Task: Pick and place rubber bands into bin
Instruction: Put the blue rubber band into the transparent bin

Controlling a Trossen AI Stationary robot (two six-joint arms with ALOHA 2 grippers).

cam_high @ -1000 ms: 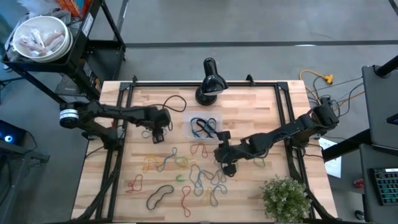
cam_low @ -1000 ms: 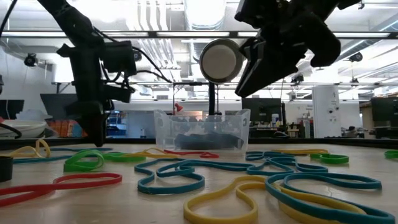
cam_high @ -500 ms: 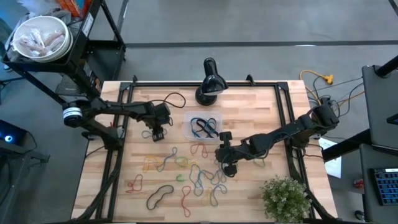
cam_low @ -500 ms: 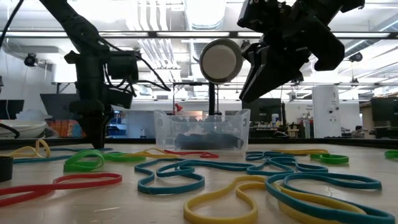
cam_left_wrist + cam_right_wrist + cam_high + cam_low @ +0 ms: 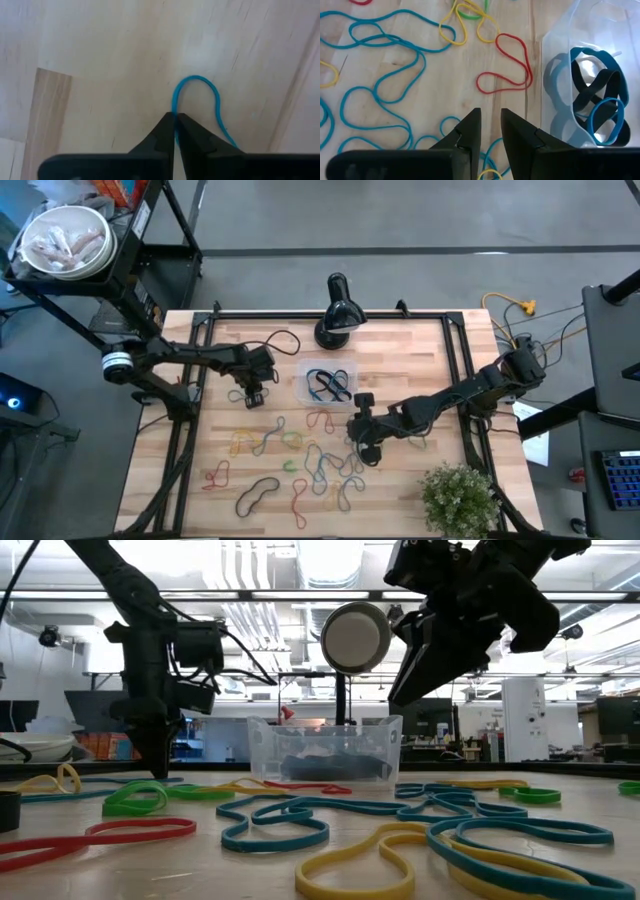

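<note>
Wooden tabletop carries most of the job undone: many rubber bands lie loose on its near half, while only a few blue and black ones sit in the bin at centre. Left of the bin, the left gripper is pinched closed on a blue band. Near the bin's right side, the right gripper hovers slightly parted, empty.

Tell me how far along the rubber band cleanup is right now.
Early on. Done: a few blue and black bands lie in the clear bin. In hand: the left gripper has its fingers shut on a blue band left of the bin. The right gripper hangs empty, fingers slightly apart, above the table. Left: many loose bands, including a red one beside the bin.
</note>
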